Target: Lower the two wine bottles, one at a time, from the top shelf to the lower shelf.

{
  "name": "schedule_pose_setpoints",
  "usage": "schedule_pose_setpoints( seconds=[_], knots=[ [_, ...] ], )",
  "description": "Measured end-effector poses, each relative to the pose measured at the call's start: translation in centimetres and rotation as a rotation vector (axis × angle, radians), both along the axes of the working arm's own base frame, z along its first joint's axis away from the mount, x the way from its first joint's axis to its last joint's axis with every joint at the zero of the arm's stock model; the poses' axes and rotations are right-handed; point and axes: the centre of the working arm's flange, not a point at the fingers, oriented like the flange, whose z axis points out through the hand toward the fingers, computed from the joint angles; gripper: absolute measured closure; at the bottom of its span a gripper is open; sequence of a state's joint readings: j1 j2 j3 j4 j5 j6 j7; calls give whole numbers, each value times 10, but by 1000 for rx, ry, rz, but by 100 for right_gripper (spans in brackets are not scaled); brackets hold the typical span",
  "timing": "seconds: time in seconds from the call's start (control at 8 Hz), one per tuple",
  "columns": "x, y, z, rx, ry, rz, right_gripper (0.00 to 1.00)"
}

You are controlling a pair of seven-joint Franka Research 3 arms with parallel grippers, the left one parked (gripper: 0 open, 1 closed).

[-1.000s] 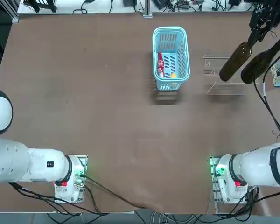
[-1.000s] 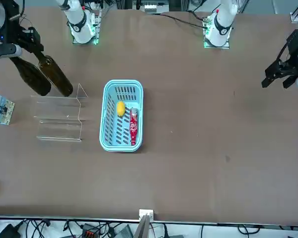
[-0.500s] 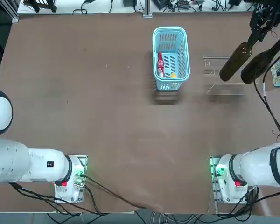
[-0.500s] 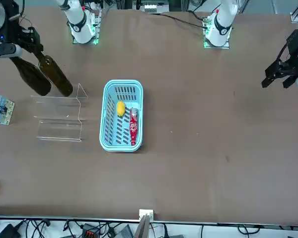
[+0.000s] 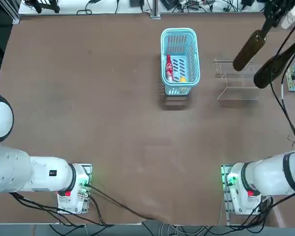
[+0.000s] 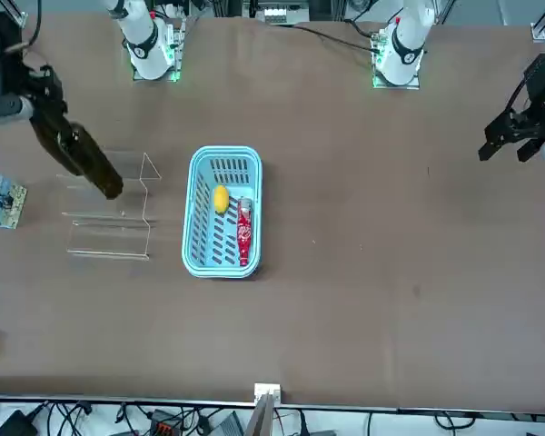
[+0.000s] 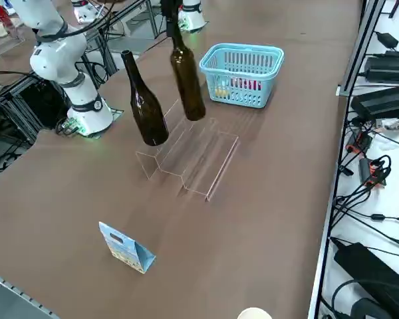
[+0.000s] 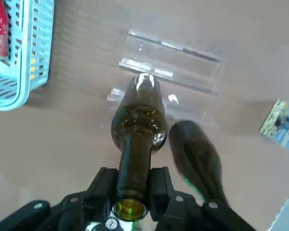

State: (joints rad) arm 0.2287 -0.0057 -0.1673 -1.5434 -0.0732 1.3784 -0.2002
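My right gripper (image 8: 135, 179) is shut on the neck of one dark wine bottle (image 8: 139, 120), which hangs upright in the air over the clear acrylic stand (image 5: 236, 81). The right side view shows this bottle (image 7: 188, 83) clear of the stand, under the gripper (image 7: 169, 10). The other wine bottle (image 7: 145, 106) stands on the top shelf (image 7: 167, 133), close beside the held one. The lower shelf (image 7: 209, 166) is bare. From overhead the held bottle (image 5: 248, 49) slants down from the gripper (image 5: 271, 17), with the standing bottle (image 5: 275, 64) to its right.
A light-blue basket (image 5: 180, 34) with a small red bottle (image 5: 169, 68) and a yellow item sits left of the stand. A small blue printed card (image 7: 126, 247) stands on the table beyond the stand's right end. Cables lie past the table's far edge.
The gripper has moved a little sideways with its bottle, staying at about the same height. The other bottle has not moved.
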Motion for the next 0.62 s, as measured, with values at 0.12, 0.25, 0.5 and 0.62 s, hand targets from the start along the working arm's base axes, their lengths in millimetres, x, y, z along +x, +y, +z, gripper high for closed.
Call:
schedule_pose_setpoints(
  seconds=[0.12,0.25,0.5,0.62],
  knots=[
    [20,1,-3,-5,-15,20,61],
    [39,2,-10,-10,-33,43,61],
    [67,3,-33,-19,-53,73,61],
    [77,2,-45,-23,-52,79,61]
  ],
)
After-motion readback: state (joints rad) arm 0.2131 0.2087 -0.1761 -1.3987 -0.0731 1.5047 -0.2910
